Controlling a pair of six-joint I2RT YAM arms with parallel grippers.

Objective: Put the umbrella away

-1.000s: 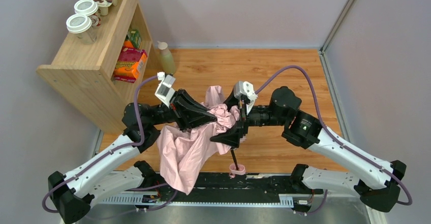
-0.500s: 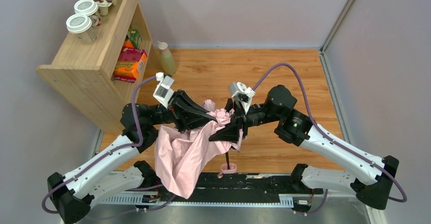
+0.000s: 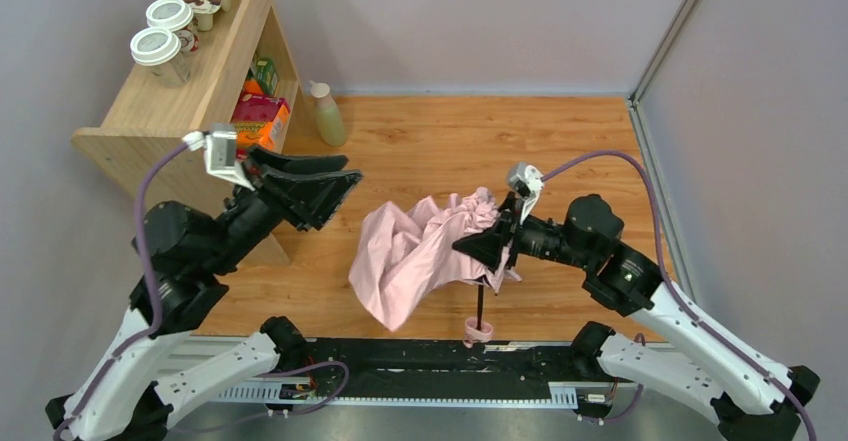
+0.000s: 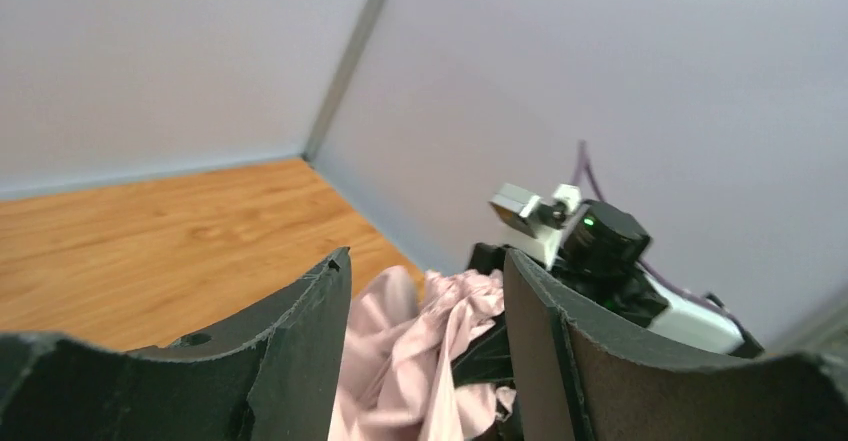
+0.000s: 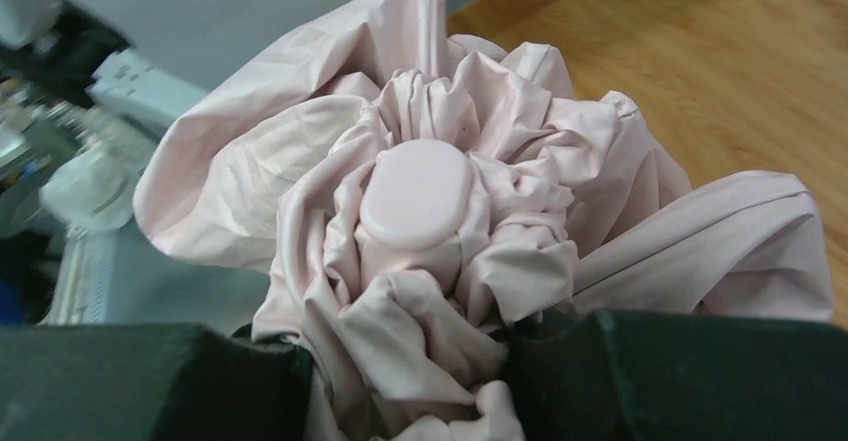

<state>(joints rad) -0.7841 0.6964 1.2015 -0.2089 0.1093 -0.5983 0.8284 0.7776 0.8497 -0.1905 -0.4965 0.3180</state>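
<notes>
From above, the left gripper (image 3: pixel 338 199) hangs wide open and empty, well to the left of the umbrella (image 3: pixel 410 251). The right gripper (image 3: pixel 480 246) is clamped on the bunched pink canopy (image 3: pixel 450 223), and the black shaft (image 3: pixel 481 301) runs from it to the handle (image 3: pixel 477 333) at the tabletop's (image 3: pixel 560 151) near edge. The left wrist view shows parted fingers (image 4: pixel 300 351) with the fabric beyond them. In the right wrist view, the crumpled canopy and its round cap (image 5: pixel 415 193) sit squeezed just ahead of the gripper.

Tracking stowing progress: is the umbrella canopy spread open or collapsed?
Collapsed, but not neatly folded: the umbrella hangs as bunched, loose pink fabric, its top gathered in the right claw.
</notes>
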